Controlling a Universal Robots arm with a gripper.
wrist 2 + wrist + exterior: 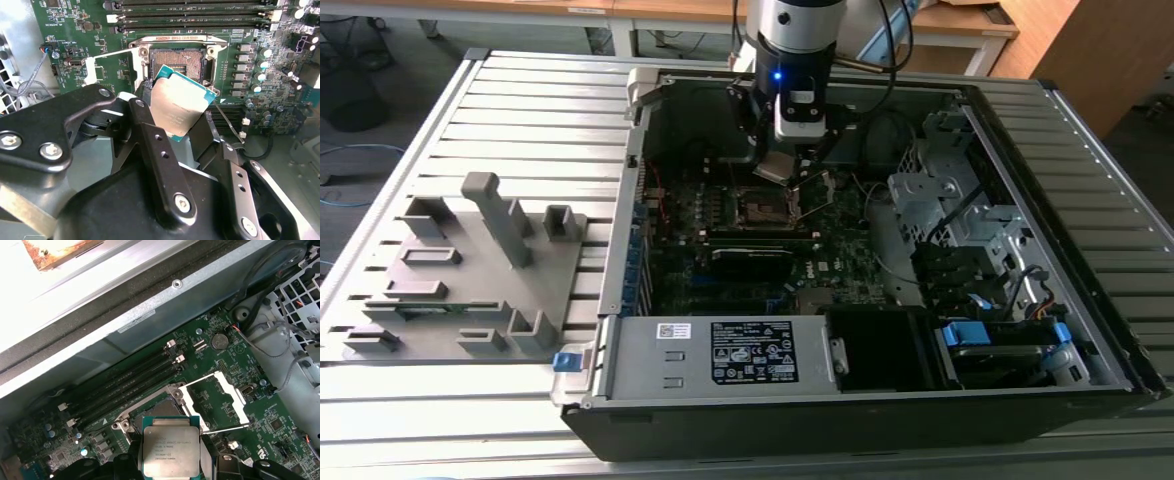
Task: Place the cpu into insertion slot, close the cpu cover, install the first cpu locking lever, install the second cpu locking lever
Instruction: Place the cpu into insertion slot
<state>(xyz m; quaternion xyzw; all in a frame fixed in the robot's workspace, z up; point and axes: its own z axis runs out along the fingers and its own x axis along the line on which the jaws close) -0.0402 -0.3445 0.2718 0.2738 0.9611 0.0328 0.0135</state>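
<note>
Just above the insertion slot [180, 62], its cpu cover [235, 399] swung aside for access, the pincer [177, 125] grips the cpu [176, 102] by 2 edges.

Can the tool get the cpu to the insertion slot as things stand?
Probably yes. The tool holds the cpu tilted close above the insertion slot, and the cpu cover is swung open to the side, leaving the slot uncovered.
</note>
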